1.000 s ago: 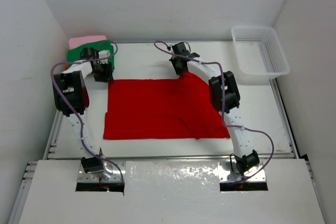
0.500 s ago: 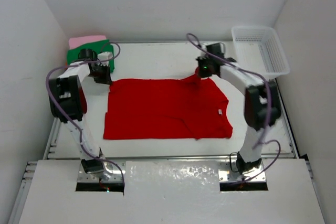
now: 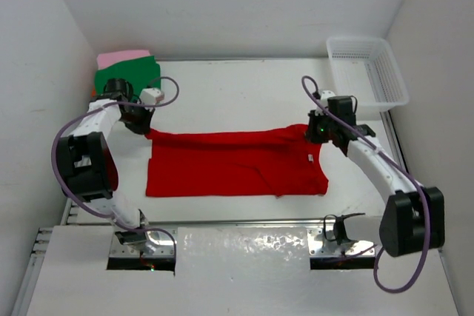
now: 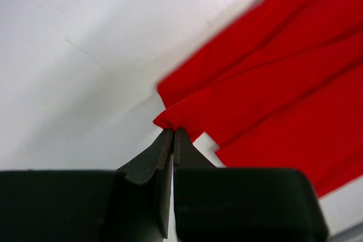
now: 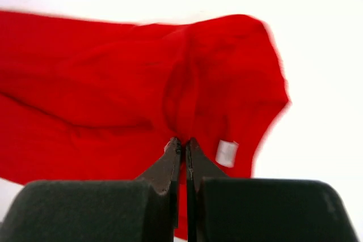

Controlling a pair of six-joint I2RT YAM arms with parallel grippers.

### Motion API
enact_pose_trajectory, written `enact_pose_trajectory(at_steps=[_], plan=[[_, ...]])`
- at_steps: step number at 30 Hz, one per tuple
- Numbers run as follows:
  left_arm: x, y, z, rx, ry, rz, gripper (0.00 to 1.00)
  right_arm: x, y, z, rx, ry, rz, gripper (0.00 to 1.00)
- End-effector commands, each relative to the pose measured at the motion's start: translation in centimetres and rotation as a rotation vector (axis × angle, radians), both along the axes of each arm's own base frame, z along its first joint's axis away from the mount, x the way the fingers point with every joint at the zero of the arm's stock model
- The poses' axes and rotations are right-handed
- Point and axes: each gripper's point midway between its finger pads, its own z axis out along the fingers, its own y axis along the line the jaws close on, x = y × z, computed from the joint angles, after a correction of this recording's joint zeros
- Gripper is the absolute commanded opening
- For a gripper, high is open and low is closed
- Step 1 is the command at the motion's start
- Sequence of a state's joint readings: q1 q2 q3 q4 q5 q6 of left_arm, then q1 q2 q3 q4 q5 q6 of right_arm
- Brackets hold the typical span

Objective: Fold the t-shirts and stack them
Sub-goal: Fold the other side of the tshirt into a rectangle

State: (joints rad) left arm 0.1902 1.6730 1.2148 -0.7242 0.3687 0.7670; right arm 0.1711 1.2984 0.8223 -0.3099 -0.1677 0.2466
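The plain red soft-fabric t-shirt lies spread on the white counter, its far edge pinched at both ends: left fingers closed on one corner, right fingers closed near the collar tag, likely so the edge can be drawn nearward into a fold

The white worktop carries a red t-shirt spread across its middle, long side running left to right. The shirt's near part lies flat in layers, and a small white label shows near its right end. Its far edge is pinched at the left corner by the left tool and at the right corner by the right tool. In the far left corner sits a green t-shirt, with a pink t-shirt showing behind it. A white mesh basket stands at the far right corner, well apart from the red fabric.
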Motion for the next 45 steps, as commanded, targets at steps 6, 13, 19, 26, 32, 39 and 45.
enact_pose_trajectory(at_steps=[6, 13, 19, 26, 32, 39, 45], plan=[[-6.5, -0.2, -0.9, 0.082, 0.098, -0.233, 0.00, -4.3, -2.7, -0.9, -0.053, 0.012, -0.061, 0.00], [-7.1, -1.6, -3.1, 0.131, 0.104, -0.251, 0.00, -5.0, -2.9, -2.4, -0.066, 0.028, -0.055, 0.00], [-4.9, -1.2, -2.7, 0.187, 0.050, -0.221, 0.00, -4.4, -2.8, -1.9, -0.066, 0.015, -0.048, 0.00], [-3.3, 0.2, -2.4, 0.255, 0.006, -0.159, 0.00, -4.2, -2.9, -3.1, -0.077, 0.041, -0.052, 0.00], [4.7, 0.3, 1.8, 0.235, -0.192, 0.009, 0.00, 2.9, -3.3, 1.8, -0.102, -0.083, -0.082, 0.00], [10.3, 0.3, 3.5, 0.202, -0.257, 0.089, 0.00, 12.5, -3.1, 4.1, -0.095, -0.117, -0.080, 0.00], [7.8, -0.3, 1.5, 0.188, -0.222, 0.048, 0.00, 11.0, -2.4, 3.5, -0.050, -0.100, -0.065, 0.00]])
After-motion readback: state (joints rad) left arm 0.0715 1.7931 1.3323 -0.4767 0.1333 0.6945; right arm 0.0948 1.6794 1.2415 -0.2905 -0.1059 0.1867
